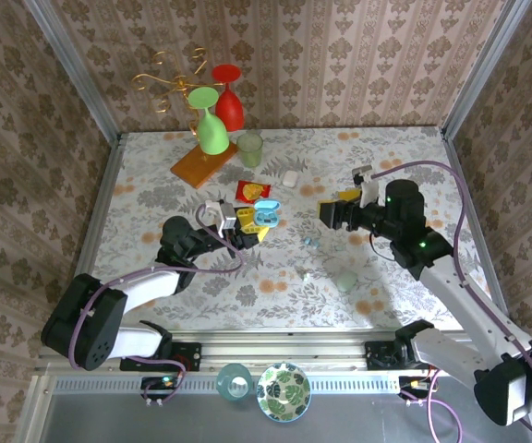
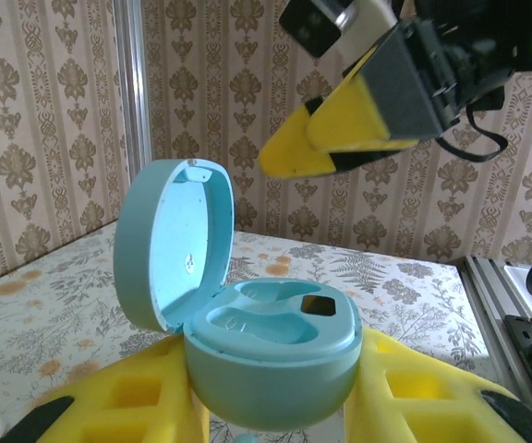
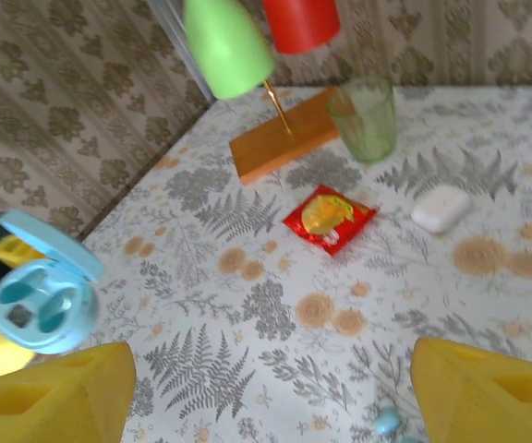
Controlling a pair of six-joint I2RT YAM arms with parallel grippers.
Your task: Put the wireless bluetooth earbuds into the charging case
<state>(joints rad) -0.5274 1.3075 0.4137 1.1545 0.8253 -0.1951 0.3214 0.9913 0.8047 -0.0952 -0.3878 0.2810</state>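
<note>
Underneath everything lies the flower-patterned surface (image 1: 386, 157), walled with patterned paper on three sides. Both arms reach in from the near edge. The right hand (image 1: 332, 207) hangs over the middle of the surface with its yellow fingers spread wide apart and nothing between them. The left hand (image 1: 255, 225) sits just to the left of it, clamped on the charging case (image 2: 275, 369). At the far left stands a gold wire rack (image 1: 169, 78) on an orange wooden board (image 1: 201, 166), and a green wine glass (image 1: 212, 127) and a red wine glass (image 1: 229, 103) hang upside down from it. Just right of the board a green tumbler (image 1: 250, 148) stands upright. The case is light blue and oval, gripped by its lower half between the left hand's two yellow fingers. Its lid is swung open and stands up at one side. Its two sockets face upward and one shows a small dark square, but I cannot tell whether a bud sits in either socket. Beyond the case a red packet (image 1: 253, 191) lies flat, and a white bar (image 1: 290, 178) lies near it on the right, not touching it. A tiny pale blue earbud (image 3: 386, 422) lies on the surface below the right hand. The right wrist camera sees it low between that hand's fingers, touching neither.
</note>
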